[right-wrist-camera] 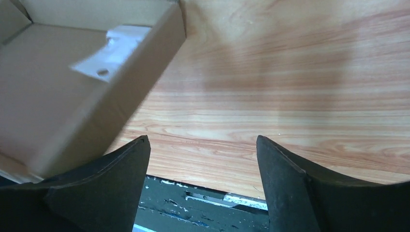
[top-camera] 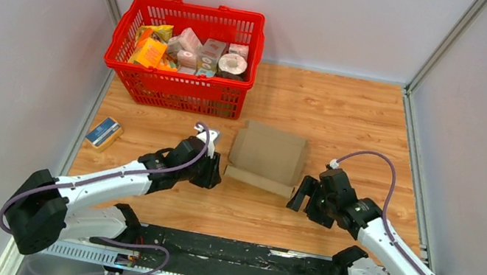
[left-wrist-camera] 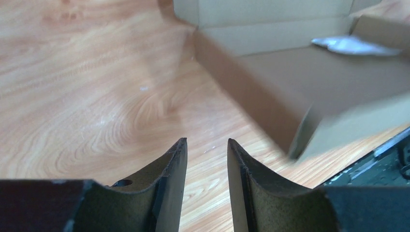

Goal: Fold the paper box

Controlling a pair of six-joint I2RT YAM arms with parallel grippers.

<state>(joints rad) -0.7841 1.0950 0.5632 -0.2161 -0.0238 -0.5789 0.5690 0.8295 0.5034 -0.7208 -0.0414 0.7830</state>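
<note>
The box is set on the table, walls partly raised, between both grippers.
The left gripper is held moderately open, the right gripper wide; nothing is gripped. A white patch inside is blurred, unreadable.

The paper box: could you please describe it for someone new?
On the wooden table, find the red basket at the back. Just in front of it lies the paper box. It alone is plain, unprinted brown cardboard with upturned flaps.
</note>
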